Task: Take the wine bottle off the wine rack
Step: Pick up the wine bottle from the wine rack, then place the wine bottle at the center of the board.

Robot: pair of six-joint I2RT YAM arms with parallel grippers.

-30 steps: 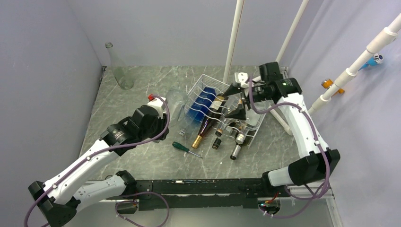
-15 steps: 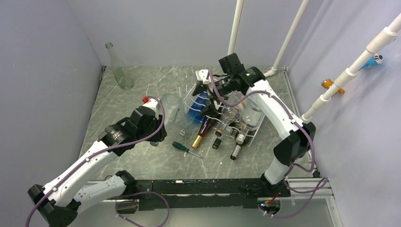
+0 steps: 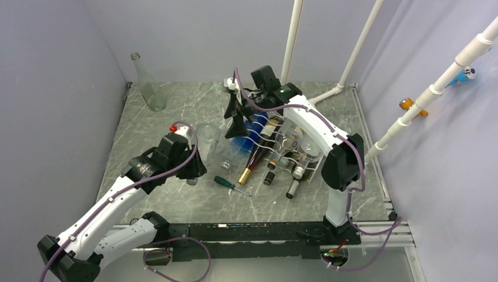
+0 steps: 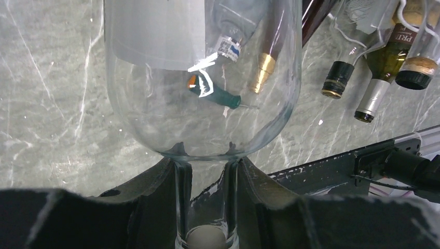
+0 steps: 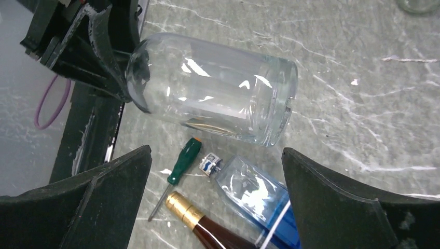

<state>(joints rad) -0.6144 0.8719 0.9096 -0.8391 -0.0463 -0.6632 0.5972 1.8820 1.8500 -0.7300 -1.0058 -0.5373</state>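
One wine bottle (image 4: pixel 202 78), clamped at the neck in my left gripper (image 4: pixel 206 176), hangs off the wine rack (image 3: pixel 313 167), on its left-edge side. My right arm (image 3: pixel 311 126) hides the rack's far side. My right gripper (image 5: pixel 218 174) is spread, empty. Open bench (image 3: pixel 176 106) lies toward the left edge.

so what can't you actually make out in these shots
Top external: the right arm covers much of the wine rack, so the bottles under it cannot be counted.
Left wrist: the clear bottle has its base cut off by the top edge.
Right wrist: the blue bottle runs off the bottom edge.
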